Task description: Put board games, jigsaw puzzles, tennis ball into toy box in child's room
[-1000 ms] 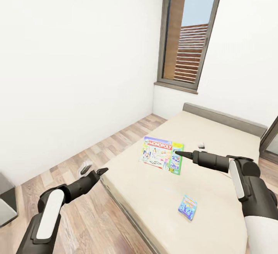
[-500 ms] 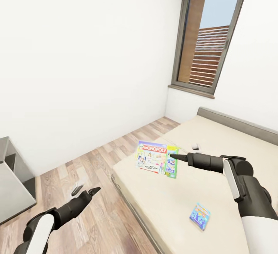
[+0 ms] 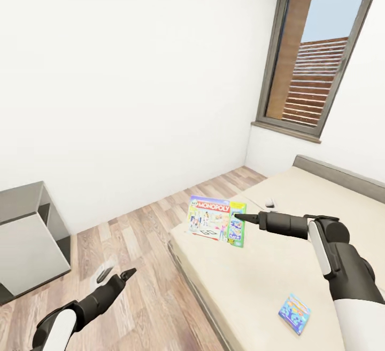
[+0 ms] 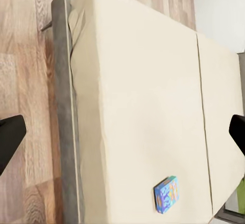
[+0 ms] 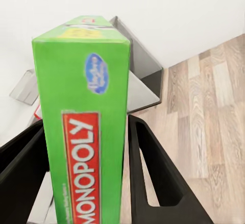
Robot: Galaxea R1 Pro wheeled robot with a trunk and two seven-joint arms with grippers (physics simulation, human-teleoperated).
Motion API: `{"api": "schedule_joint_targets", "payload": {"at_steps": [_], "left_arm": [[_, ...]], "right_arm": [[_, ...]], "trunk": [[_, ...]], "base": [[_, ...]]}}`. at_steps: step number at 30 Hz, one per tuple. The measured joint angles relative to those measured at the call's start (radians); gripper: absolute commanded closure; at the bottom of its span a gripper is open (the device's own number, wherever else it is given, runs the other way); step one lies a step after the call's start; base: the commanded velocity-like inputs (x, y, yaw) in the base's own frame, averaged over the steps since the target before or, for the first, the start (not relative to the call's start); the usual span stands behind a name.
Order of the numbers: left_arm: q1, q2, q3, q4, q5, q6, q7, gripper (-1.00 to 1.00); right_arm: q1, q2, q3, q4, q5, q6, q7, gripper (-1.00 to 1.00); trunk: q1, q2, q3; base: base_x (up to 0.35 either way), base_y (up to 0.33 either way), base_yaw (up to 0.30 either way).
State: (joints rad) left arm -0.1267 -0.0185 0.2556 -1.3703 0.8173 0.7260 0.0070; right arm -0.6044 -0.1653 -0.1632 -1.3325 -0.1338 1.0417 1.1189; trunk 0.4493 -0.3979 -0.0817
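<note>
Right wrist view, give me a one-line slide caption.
Right pincer shut on the Monopoly box, green edge facing the camera, wood floor beyond.

Monopoly box (image 3: 216, 226) looked like printed card, slightly glossy, green edge smooth in right wrist view (image 5: 81, 127). Small blue game box (image 3: 294, 313) also printed card, bright print. Mattress (image 3: 278, 265) was plain beige cloth, matt, faint seam and soft wrinkles at the corner in left wrist view (image 4: 138, 96). Bed frame (image 4: 64, 116) grey, matt, fabric-like. Floor (image 3: 149, 228) was wood plank, grained, low sheen. Walls (image 3: 123, 73) flat white, matt. Window frame (image 3: 275, 62) dark grey, smooth. Cabinet (image 3: 27, 239) grey, smooth, matt. Right gripper (image 3: 236, 216) fingers (image 5: 153, 178) black, smooth, plastic-looking; arm shells white and dark, slight gloss.
</note>
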Motion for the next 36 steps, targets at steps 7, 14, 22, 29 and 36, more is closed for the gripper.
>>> {"api": "schedule_joint_targets", "payload": {"at_steps": [7, 14, 22, 29, 36], "left_arm": [[-0.001, -0.007, -0.007, 0.035, 0.001, -0.009, 0.001, -1.0], [-0.002, -0.01, -0.01, 0.05, 0.001, -0.023, 0.0, -1.0], [-0.002, -0.017, -0.024, 0.064, 0.001, -0.071, -0.002, -1.0], [-0.002, -0.019, -0.041, 0.07, 0.0, -0.1, -0.003, -1.0], [-0.002, -0.02, -0.045, 0.071, -0.001, -0.108, -0.003, -1.0]], "right_arm": [[-0.001, 0.0, 0.001, 0.005, 0.002, 0.0, -0.001, 1.0], [0.0, 0.001, 0.002, 0.006, 0.007, -0.001, -0.011, 1.0], [0.0, 0.001, 0.003, 0.006, 0.008, -0.001, -0.025, 1.0], [0.001, 0.002, 0.004, 0.006, 0.007, -0.001, -0.029, 1.0], [0.001, 0.002, 0.004, 0.006, 0.006, 0.0, -0.03, 1.0]], "trunk": [[0.0, 0.0, 0.008], [0.0, 0.0, 0.017], [0.0, 0.0, 0.026], [0.0, 0.0, 0.034], [0.0, 0.0, 0.043]], "base": [[0.0, 0.0, 0.222], [0.0, 0.0, 0.221], [0.0, 0.0, 0.221], [0.0, 0.0, 0.221], [0.0, 0.0, 0.221]]}}
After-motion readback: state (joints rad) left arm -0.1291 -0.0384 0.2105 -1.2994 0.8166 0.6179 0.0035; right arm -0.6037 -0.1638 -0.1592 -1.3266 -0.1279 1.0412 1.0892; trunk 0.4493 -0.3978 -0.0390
